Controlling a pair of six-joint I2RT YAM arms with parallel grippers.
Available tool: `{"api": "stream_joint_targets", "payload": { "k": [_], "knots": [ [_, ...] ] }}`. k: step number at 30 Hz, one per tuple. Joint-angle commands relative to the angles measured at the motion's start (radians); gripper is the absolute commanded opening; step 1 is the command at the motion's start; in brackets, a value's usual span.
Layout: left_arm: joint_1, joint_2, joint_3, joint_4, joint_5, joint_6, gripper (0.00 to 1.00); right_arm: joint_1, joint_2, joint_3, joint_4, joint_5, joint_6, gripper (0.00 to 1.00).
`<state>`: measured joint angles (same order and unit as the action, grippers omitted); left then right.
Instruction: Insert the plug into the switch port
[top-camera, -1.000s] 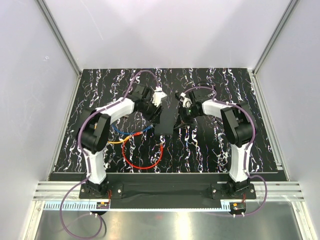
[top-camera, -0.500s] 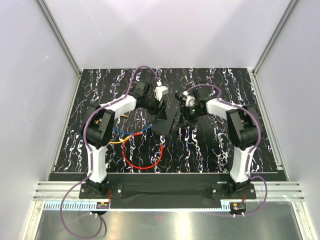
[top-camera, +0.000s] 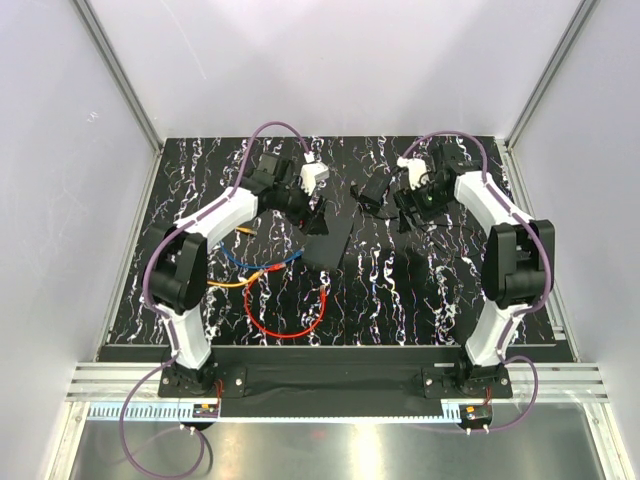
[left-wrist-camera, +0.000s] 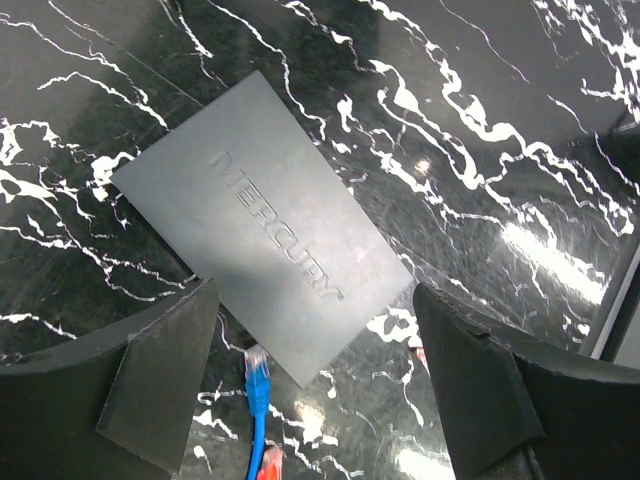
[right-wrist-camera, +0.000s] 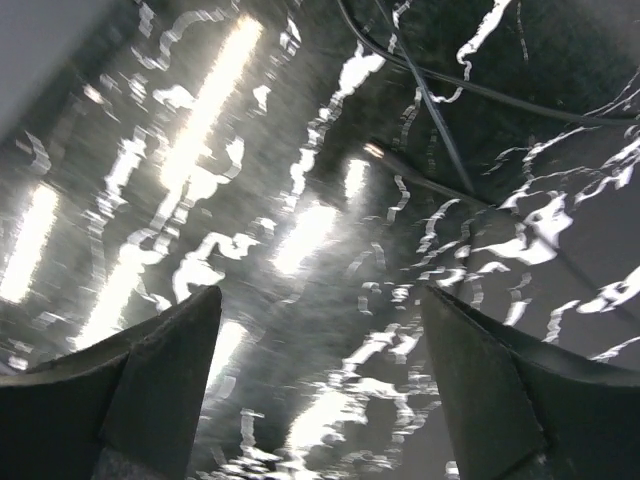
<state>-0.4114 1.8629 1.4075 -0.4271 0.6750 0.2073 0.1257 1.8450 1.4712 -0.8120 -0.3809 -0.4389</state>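
Note:
The flat matte black box (left-wrist-camera: 265, 225) marked MERCURY lies on the marbled table, also seen from above as a black box (top-camera: 328, 243). The switch port in its edge does not show. A blue cable's plug (left-wrist-camera: 257, 362) touches the box's lower left edge; I cannot tell whether it sits inside. My left gripper (left-wrist-camera: 315, 375) hangs open above that edge, holding nothing, and in the top view the left gripper (top-camera: 312, 208) is just behind the box. My right gripper (right-wrist-camera: 320, 390) is open over thin black cords on the table; from above the right gripper (top-camera: 408, 205) is well right of the box.
A small black lump (top-camera: 375, 190) with a thin black cord (right-wrist-camera: 430, 100) lies between the grippers. Blue cable (top-camera: 262, 266), an orange-tipped one (top-camera: 235, 283) and a red loop (top-camera: 285, 322) lie left of and in front of the box. An orange plug (left-wrist-camera: 270, 462) lies beside the blue one.
Both grippers have opened and drawn away from the box. The right arm has swung back and to the right; the left has pulled back slightly. The box now lies free on the table.

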Motion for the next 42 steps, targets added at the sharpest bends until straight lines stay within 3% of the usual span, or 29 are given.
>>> {"api": "stream_joint_targets", "payload": {
  "k": [1, 3, 4, 7, 15, 38, 41, 42],
  "knots": [
    [0.002, -0.071, 0.015, -0.047, 0.035, 0.076, 0.85, -0.017, 0.046, 0.067, -0.073, 0.048, -0.184, 0.80],
    [0.002, -0.080, 0.010, -0.064, 0.066, 0.102, 0.84, -0.015, 0.075, 0.081, -0.067, 0.034, -0.237, 0.67],
    [0.002, -0.087, 0.008, -0.070, 0.077, 0.109, 0.84, -0.017, 0.092, 0.107, -0.056, 0.033, -0.245, 0.52],
    [0.002, -0.099, 0.001, -0.081, 0.123, 0.119, 0.83, -0.015, 0.152, 0.159, -0.059, 0.008, -0.316, 0.40],
    [0.002, -0.102, -0.007, -0.073, 0.138, 0.122, 0.82, -0.014, 0.253, 0.242, -0.082, -0.035, -0.475, 0.43],
    [0.003, -0.082, -0.001, -0.090, 0.120, 0.139, 0.83, 0.037, 0.368, 0.222, -0.050, -0.004, -0.552, 0.42],
    [0.003, -0.087, -0.001, -0.093, 0.123, 0.141, 0.83, 0.043, 0.370, 0.202, -0.030, 0.016, -0.560, 0.38],
    [0.003, -0.091, 0.001, -0.093, 0.123, 0.142, 0.83, 0.048, 0.369, 0.189, -0.027, 0.025, -0.572, 0.31]
  ]
}}
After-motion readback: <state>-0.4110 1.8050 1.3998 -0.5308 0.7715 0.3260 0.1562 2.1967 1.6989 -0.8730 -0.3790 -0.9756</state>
